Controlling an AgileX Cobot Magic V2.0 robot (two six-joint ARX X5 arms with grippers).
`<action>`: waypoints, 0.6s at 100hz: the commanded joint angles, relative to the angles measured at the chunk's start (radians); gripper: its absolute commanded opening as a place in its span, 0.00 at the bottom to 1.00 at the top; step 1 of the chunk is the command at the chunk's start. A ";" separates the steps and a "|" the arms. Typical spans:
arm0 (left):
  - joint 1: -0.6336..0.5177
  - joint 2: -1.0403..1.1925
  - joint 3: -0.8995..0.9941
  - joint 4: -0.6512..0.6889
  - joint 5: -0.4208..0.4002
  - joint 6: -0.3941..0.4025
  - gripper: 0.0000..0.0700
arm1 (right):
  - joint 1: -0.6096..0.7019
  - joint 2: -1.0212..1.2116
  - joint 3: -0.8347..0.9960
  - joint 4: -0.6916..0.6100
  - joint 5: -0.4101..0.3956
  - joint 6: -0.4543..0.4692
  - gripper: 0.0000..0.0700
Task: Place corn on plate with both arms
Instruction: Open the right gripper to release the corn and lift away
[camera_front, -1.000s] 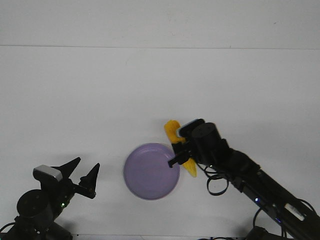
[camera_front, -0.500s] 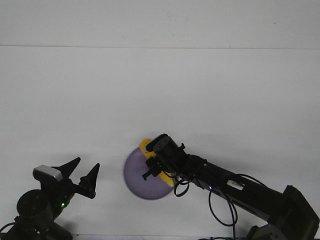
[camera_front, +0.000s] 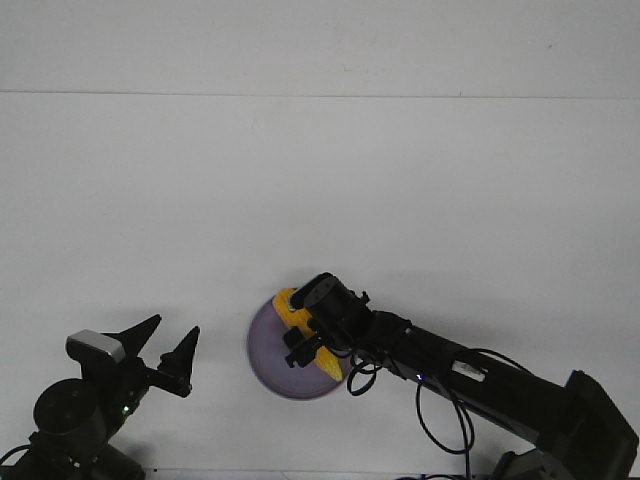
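The right tool (camera_front: 305, 345) is open at the corn (camera_front: 303, 330) over the plate (camera_front: 270, 360), the cob lying across its far right part. Well left of the plate, the left tool (camera_front: 168, 352) hangs spread wide, holding nothing, above the white bench (camera_front: 320, 200).

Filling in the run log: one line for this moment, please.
right gripper: open at corn, over plate | left gripper: open, idle, apart from plate | corn released
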 joint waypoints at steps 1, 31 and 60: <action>-0.003 0.003 0.010 0.010 -0.002 0.002 0.70 | 0.000 -0.057 0.044 -0.022 0.006 -0.013 0.71; -0.003 0.003 0.010 0.011 -0.003 0.006 0.70 | -0.024 -0.516 0.050 -0.108 0.264 -0.100 0.70; -0.003 0.002 0.010 0.018 -0.003 0.009 0.70 | -0.023 -0.888 -0.152 -0.136 0.464 -0.102 0.70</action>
